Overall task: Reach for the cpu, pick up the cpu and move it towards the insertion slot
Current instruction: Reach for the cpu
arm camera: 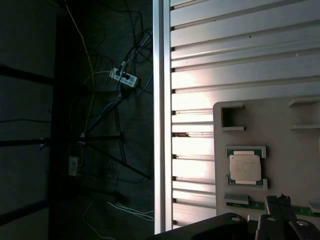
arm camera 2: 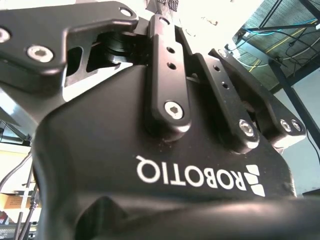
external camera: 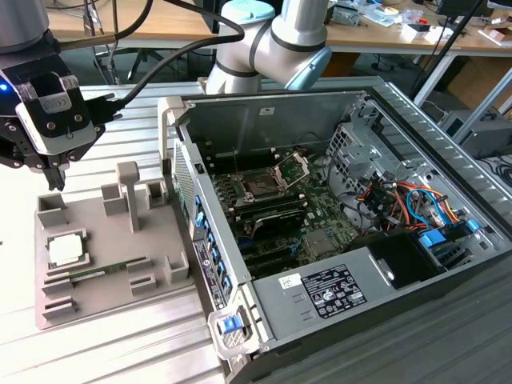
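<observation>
Fingers [arm camera: 279, 202] are fully shut, gripping nothing. The gripper [external camera: 50, 178] is hanging at the upper left of the exterior view, over the far edge of the gray tray [external camera: 96, 220]. The chip [external camera: 66, 250] is lying flat in its pocket at lower left, well apart from the socket [external camera: 261, 189] at centre. A good reach is likely calling for a square descent onto opposite chip edges, avoiding the green stick [external camera: 108, 270] just beside.

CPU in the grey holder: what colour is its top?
Pale silver-cream metal. The cpu shows best in the first wrist view.
</observation>
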Robot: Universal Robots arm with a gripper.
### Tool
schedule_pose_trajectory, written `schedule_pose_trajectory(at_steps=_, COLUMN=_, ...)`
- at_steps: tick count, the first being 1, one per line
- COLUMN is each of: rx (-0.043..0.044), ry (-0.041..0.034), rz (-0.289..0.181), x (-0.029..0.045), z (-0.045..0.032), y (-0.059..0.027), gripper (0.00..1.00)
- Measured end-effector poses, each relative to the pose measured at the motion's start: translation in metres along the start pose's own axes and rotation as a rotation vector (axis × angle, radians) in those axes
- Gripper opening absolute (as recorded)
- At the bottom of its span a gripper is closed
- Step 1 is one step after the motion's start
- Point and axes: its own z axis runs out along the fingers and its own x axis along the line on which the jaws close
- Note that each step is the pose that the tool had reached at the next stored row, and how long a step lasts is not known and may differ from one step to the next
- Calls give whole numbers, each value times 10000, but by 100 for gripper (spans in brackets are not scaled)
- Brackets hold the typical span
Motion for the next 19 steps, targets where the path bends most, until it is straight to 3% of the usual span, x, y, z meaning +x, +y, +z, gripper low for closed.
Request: schedule_pose_trajectory(at_steps=19, rx=87, ry=1, rz=1, x=0, z=41, y=-1, gripper=10)
